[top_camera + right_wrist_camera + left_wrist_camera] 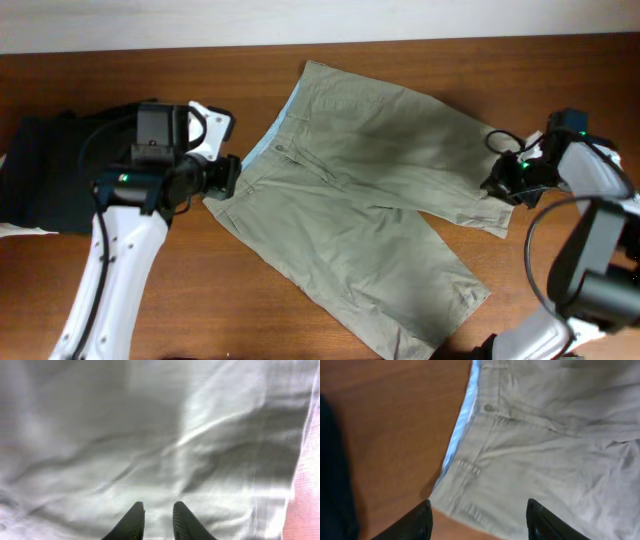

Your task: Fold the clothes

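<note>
The khaki shorts [370, 180] lie spread flat on the wooden table, waistband to the left with pale blue lining showing, legs pointing right. My left gripper [228, 178] is open at the near corner of the waistband; in the left wrist view its fingers [479, 520] straddle the waistband edge of the shorts [545, 460]. My right gripper [500, 185] sits at the hem of the far leg. In the right wrist view its fingers [159, 515] are nearly together, opening above the cloth [150, 435].
A stack of dark folded garments [45, 175] lies at the left edge behind my left arm, also at the left of the left wrist view [332, 475]. Bare wood shows along the front left and the back of the table [180, 300].
</note>
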Motion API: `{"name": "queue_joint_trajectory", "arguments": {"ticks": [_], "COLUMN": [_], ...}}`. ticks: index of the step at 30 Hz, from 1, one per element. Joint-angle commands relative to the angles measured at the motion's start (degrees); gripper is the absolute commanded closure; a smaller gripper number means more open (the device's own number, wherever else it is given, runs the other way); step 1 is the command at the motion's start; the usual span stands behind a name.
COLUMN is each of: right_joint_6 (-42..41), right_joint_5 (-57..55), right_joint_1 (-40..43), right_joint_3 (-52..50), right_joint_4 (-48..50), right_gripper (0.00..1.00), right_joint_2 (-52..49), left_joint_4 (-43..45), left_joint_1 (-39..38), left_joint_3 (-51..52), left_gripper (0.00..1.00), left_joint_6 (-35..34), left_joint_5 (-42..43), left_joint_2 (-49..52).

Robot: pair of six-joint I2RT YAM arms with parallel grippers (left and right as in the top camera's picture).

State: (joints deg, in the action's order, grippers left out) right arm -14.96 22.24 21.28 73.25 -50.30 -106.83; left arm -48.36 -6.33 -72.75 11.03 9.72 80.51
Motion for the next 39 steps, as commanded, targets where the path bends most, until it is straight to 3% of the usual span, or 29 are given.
{"name": "queue_joint_trajectory", "arguments": {"ticks": [1,7,13,25,31,35,37,39], "right_joint_6": [-2.29,-5.49,-5.46,-5.01,-5.01,-5.03,-5.03,-4.92], "right_joint_5": [0.09,-4.94,-4.96,-5.01,-5.16,-7.80,-8.79,-9.42], "right_joint_1": [-0.17,-0.20,-0.20,-0.24,-0.24,-0.26,-0.24,-0.24], "right_joint_3": [1.03,0.94,0.92,0.90,0.90,0.90,0.90,0.90], "right_joint_4": [-4.33,-10.78,-13.44,-13.38,-13.18,-13.18,-13.18,-13.18], "right_gripper": [0.62,0.56,0.56,0.56,0.56,0.56,0.56,0.56], "right_joint_2": [6.40,7.41,7.41,7.41,7.41,7.41,7.41,7.41], "left_joint_4": [5.90,17.05,27.15,39.08,40.48,41.72,42.21,41.81], "left_joint_1": [-0.07,-0.09,-0.07,-0.98,-2.80,-2.99,-2.78,-2.01], "left_joint_3": [0.33,0.33,0.33,0.33,0.33,0.15,-0.72,-1.49], "left_gripper": [0.40,0.40,0.41,0.47,0.63,0.98,1.00,1.00], "left_joint_6": [2.89,9.73,9.90,9.88,9.86,9.20,5.25,-1.27], "left_joint_5": [2.97,8.63,15.28,16.65,17.07,16.50,10.34,-4.76], "left_joint_2": [7.98,21.31,30.38,37.68,40.72,41.51,41.51,41.51]}}
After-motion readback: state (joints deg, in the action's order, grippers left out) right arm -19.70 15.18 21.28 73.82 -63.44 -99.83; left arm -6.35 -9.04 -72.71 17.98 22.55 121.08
